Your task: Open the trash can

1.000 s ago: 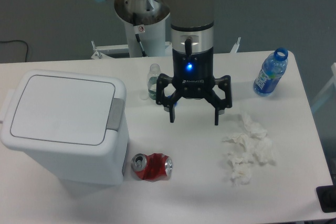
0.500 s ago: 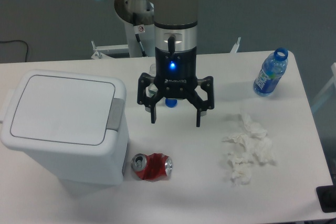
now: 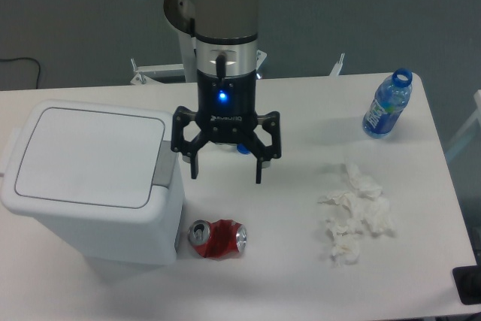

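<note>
1. The gripper (image 3: 226,174) hangs with fingers spread wide, nothing held.
2. The trash can (image 3: 90,178) sits at the table's left, lid down, seemingly just beside the gripper.

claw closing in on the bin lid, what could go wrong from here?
1. The open claw is beside the grey latch tab of the large white rectangular plastic trash can, whose lid is shut; a finger might miss the narrow tab or push the bin sideways.
2. The crushed red soda can lies just below the claw; a low path could knock it.
3. A small bottle sits largely hidden behind the claw and might get tipped.
</note>
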{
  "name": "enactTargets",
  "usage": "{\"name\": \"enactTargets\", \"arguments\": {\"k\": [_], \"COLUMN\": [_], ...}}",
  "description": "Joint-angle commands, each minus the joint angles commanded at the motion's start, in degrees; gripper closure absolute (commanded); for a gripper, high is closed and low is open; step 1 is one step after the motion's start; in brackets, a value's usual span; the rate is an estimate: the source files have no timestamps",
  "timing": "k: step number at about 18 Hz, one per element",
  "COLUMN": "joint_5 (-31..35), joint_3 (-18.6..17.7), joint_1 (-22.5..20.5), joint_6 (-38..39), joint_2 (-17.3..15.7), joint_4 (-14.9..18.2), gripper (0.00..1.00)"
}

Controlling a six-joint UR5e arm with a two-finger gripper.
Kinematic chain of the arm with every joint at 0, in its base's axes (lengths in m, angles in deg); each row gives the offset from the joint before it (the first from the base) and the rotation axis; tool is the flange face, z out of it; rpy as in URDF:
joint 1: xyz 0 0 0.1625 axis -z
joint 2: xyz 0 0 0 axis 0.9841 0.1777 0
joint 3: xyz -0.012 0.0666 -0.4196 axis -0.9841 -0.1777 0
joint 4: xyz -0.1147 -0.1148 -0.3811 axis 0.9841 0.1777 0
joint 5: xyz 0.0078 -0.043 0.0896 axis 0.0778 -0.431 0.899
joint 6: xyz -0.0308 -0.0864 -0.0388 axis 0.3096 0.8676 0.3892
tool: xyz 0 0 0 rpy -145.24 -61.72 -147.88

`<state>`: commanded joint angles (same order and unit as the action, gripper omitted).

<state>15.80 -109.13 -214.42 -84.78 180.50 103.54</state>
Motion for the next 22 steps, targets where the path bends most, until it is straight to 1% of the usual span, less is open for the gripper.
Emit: {"name": "enactTargets", "arguments": {"k": [2, 8, 22], "joint_5": [0.0, 0.0, 0.0], "joint_3": [-1.05, -2.63, -3.52], "joint_1": [0.35, 0.79, 0.88], "joint_6": [-0.09, -0.35, -0.53], "joint_2": [-0.44, -1.5, -1.41], "joint_4": [-0.09, 0.0, -0.09], "gripper": [0.0, 0.0, 0.0]}}
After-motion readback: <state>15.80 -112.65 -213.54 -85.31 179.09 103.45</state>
